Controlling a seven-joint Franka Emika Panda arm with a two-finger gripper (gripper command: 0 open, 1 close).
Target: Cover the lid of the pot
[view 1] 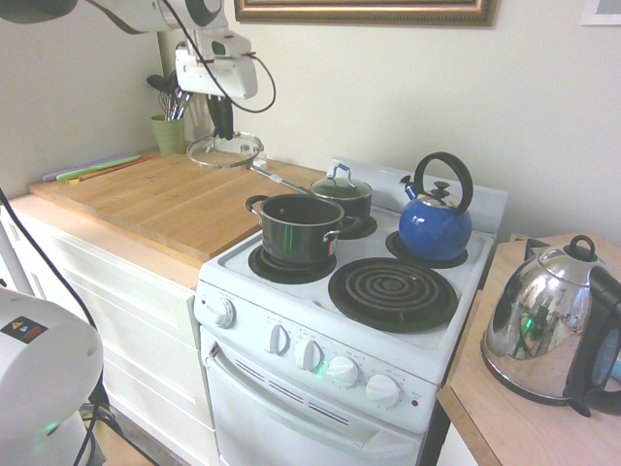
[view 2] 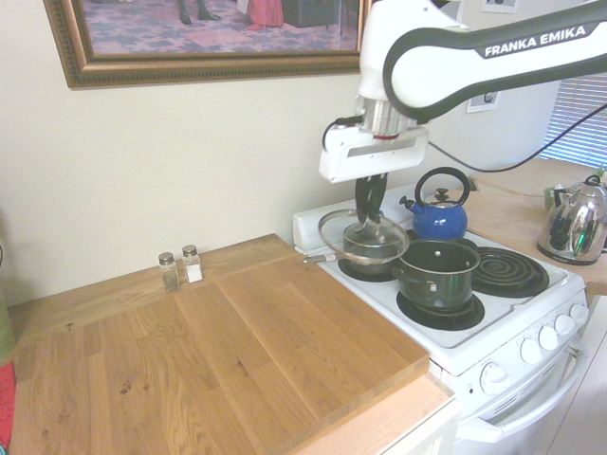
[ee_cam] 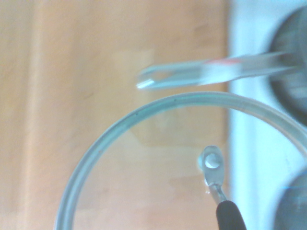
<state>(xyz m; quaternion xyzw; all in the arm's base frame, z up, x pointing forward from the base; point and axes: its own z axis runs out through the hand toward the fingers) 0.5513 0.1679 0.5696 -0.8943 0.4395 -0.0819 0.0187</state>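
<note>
Glass lid hangs from the closed gripper, off to the board side of the pot

You have the lid [view 2: 332, 240] up in the air, its handle between the narrowed fingers of the gripper [view 2: 368, 220]. The exact contact is hard to make out: the dark handle blends with the dark fingers, and your wrist view is blurred and cuts off part of the rim. The second exterior view puts the lid in front of the smaller pot [view 1: 347, 199], so you see that one partly through glass.

Your pot [view 1: 299, 233] sits open on a front coil of the white stove [view 1: 243, 291]; its inside bottom is hidden from you. The wooden board [view 1: 155, 206] lies to the pot's side, with two shakers [view 2: 180, 268] near the wall, farther from the pot. Above them hangs a framed painting [view 2: 218, 33]. The blue kettle [view 1: 435, 228] stands diagonally behind the pot, and the steel kettle [view 1: 543, 325] is well apart from it, on the far counter.

Mind the board's edge between its broad surface and the pot. The smaller pot is just behind your pot, and its long handle [view 1: 281, 180] reaches out over the board. Side handles stick out from your pot's rim, and a bare front coil [view 1: 393, 294] lies beside it, away from the board.
</note>
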